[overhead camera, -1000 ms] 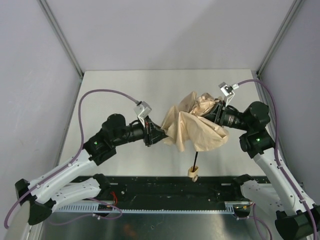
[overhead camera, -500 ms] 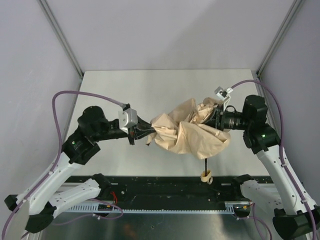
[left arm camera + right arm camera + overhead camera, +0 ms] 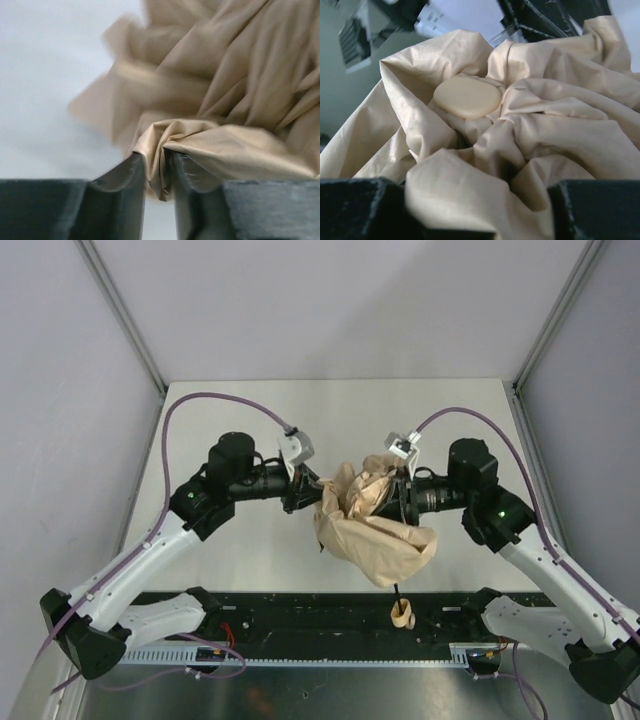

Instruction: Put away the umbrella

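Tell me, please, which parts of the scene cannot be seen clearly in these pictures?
- Top view: fabric of the umbrella hides most of the shaft.
- Left wrist view: folds beyond the left gripper are blurred.
- Right wrist view: fabric fills the frame above the right gripper; the shaft is hidden.

Umbrella (image 3: 370, 530), compact: pale beige canopy, collapsed and crumpled into a loose bunch over the near half of the tabletop (image 3: 240, 420). Thin black shaft (image 3: 398, 592) points toward the near edge, ending in a small tan handle (image 3: 402, 615). Round beige cap (image 3: 466, 96) sits among the folds.
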`<state>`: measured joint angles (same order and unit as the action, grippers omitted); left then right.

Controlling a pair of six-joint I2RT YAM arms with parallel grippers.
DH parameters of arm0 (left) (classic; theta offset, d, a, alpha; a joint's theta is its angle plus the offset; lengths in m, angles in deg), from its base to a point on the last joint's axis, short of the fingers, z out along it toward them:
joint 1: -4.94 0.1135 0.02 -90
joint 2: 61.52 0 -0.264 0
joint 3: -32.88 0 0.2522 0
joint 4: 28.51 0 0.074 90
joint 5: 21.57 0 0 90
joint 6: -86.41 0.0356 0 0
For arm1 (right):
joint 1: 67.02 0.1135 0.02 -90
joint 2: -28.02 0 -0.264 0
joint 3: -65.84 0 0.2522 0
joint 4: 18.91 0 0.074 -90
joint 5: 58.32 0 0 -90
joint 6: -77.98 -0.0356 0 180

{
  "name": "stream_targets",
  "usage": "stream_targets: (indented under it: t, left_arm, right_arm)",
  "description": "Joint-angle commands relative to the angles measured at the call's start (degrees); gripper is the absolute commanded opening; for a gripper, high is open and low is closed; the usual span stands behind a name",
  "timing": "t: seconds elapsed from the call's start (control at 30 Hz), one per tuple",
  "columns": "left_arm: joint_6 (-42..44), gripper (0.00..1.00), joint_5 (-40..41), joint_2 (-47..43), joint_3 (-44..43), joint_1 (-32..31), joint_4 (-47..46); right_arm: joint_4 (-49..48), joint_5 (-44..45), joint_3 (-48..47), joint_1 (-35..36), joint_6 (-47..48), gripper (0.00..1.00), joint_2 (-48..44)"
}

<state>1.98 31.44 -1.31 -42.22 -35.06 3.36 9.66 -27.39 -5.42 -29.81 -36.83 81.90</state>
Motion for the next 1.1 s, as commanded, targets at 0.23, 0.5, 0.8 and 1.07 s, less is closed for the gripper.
stream_targets:
  t: [0.23,0.5,0.8,1.07]
  left_arm:
    - [-20.8,0.90,23.4,-12.5,4.1,8.0,0.7]
    - [-35.2,0.99,19.6,-12.9,0.9,10.5,3.8]
    - [-43.5,0.99,18.0,0.4,-2.6,-2.9,-6.2]
    - [-37.4,0.99,19.5,6.2,-5.8,-8.6,-7.0]
  right_arm:
    - [1.7,30.6,-3.2,-3.6,-1.9,0.00,0.7]
    - [9.5,58.6,-6.4,0.5,1.3,0.00,6.8]
    - [19.0,75.4,-13.8,4.8,8.3,0.00,12.4]
    - [22.4,79.1,-15.9,8.4,9.7,0.00,12.7]
